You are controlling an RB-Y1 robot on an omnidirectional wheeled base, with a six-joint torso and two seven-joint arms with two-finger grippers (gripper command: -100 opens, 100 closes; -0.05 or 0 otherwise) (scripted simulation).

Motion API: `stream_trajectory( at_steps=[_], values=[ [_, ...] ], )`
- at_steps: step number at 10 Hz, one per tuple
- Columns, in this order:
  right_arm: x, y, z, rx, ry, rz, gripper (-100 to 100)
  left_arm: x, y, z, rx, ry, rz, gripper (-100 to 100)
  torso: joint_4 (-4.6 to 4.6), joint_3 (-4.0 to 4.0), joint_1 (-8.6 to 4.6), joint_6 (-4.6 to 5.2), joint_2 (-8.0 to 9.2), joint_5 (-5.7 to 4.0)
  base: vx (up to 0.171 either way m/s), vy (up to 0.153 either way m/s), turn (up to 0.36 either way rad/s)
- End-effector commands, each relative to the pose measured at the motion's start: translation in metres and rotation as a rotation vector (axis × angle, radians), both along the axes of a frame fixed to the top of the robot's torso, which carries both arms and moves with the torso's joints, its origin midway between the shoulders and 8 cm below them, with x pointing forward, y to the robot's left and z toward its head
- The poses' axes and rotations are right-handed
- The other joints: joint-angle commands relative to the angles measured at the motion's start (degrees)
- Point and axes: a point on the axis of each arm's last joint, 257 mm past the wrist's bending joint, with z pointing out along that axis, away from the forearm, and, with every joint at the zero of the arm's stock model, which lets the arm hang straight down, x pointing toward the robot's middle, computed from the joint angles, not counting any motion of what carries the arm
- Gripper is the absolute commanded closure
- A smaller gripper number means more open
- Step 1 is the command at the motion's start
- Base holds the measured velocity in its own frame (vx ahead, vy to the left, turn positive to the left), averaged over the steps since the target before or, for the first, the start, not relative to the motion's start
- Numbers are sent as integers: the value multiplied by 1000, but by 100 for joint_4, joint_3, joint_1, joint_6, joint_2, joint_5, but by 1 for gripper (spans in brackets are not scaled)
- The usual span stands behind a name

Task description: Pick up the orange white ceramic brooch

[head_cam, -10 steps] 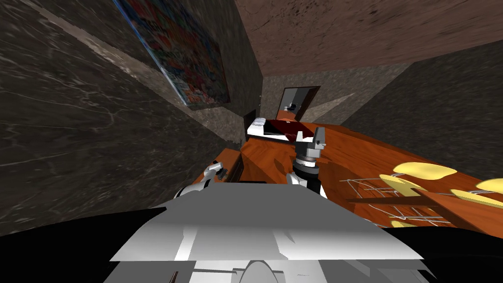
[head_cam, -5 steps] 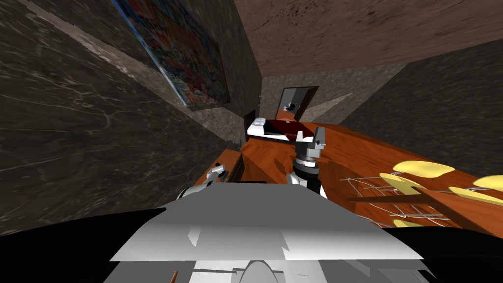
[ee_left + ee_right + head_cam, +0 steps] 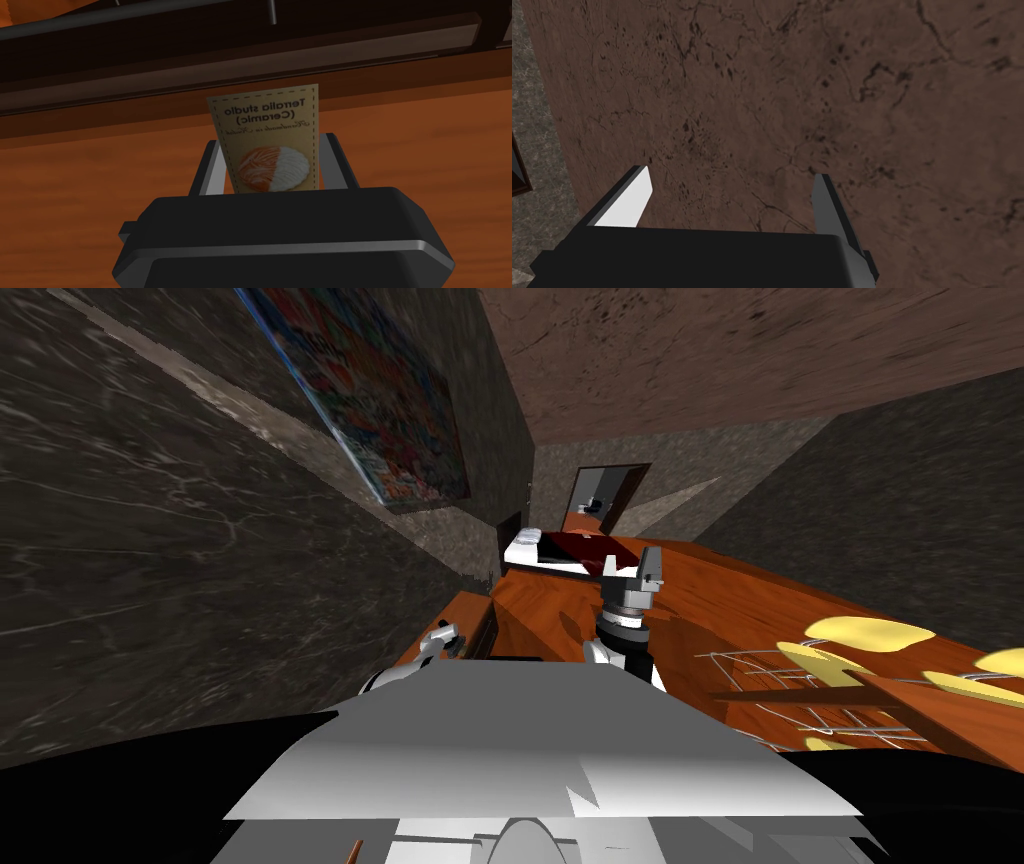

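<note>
Left wrist view: left gripper (image 3: 271, 141) squeezes the tan card (image 3: 265, 112) holding the round orange-white brooch (image 3: 272, 169). Lift straight up, slowly, squeezing firmly. Right gripper (image 3: 732, 192) gapes wide.

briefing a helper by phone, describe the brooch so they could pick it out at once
Over the orange-brown wooden surface, the jaws of the left gripper press the sides of a tan card with a dashed border. The brooch is the oval disc on that card, between the lettering and the gripper's body: half orange, half white.
</note>
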Motion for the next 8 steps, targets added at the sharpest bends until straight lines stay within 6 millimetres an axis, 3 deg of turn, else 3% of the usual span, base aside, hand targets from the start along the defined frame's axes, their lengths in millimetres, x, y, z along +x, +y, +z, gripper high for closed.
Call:
stream_trajectory(
  at_steps=[1,2,7,8],
  values=[
    [0,0,0,0,0,0,0,0,0,0,0,0,0,0,0,0,0,0,0,0,0,0,0],
    [0,0,0,0,0,0,0,11,10,10,1,-9,-6,100,0,0,0,0,0,0,-11,-56,19],
    [0,0,0,0,0,0,0,20,22,22,2,-11,-13,100,1,4,-15,1,8,-4,-20,-50,18],
    [0,0,0,0,0,0,0,19,22,22,1,-10,-13,0,0,2,-7,0,3,-2,0,0,0]
  ],
)
